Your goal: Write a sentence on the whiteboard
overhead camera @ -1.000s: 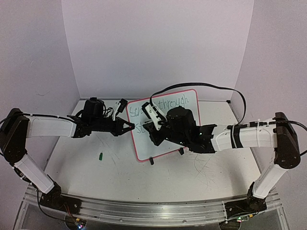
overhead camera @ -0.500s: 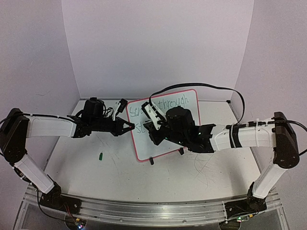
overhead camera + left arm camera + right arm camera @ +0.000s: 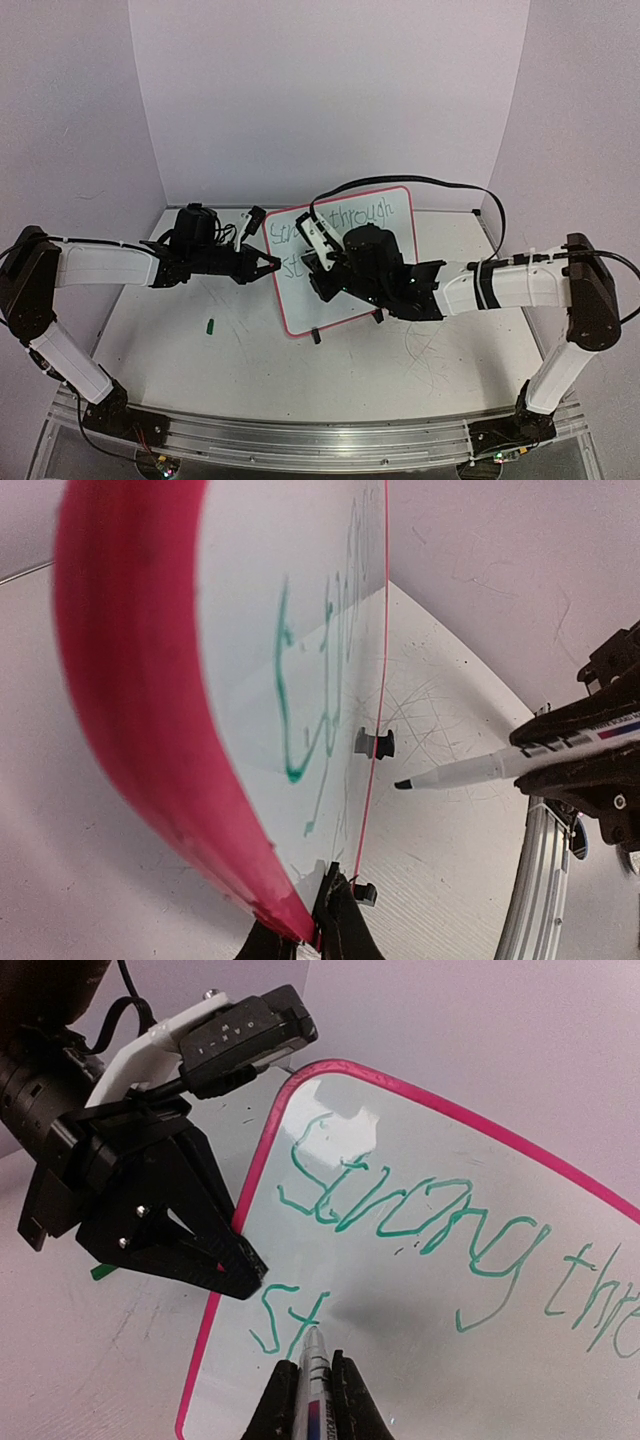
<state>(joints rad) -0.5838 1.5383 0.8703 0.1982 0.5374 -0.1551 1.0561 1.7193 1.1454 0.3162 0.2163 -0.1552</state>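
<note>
Overhead first: shows the whiteboard (image 3: pixel 300 305) standing on two black clip feet (image 3: pixel 316 337) in the middle of the desk (image 3: pixel 230 365), pink rim all round. Reads green writing, the sentence (image 3: pixel 368 216), across the top of the board, with a very short second line below at the left. Finds the left tool (image 3: pixel 272 265) reaching in from the left, clenched on the board's left rim. Finds the right tool (image 3: pixel 318 280) over the board's lower left part, its grip hidden under the wrist. Spots a small green piece (image 3: pixel 211 325) lying on the desk, well apart from the board on the left.

Next, the left wrist: looks along the board nearly edge-on, blurred pink rim filling the left, green strokes on the white face. Catches the left tool's dark fingertips at the bottom, pinched on the rim. Shows the marker (image 3: pixel 470 770) coming in from the right, dark tip pointed at the board's face; cannot tell from here whether it touches.

Last, the right wrist: looks down the marker, grasped between the right tool's two fingers. Places its tip at the board's face, just right of the green "st" on the second line, beneath "Strong". Shows the left tool gripping the pink rim beside that "st".
</note>
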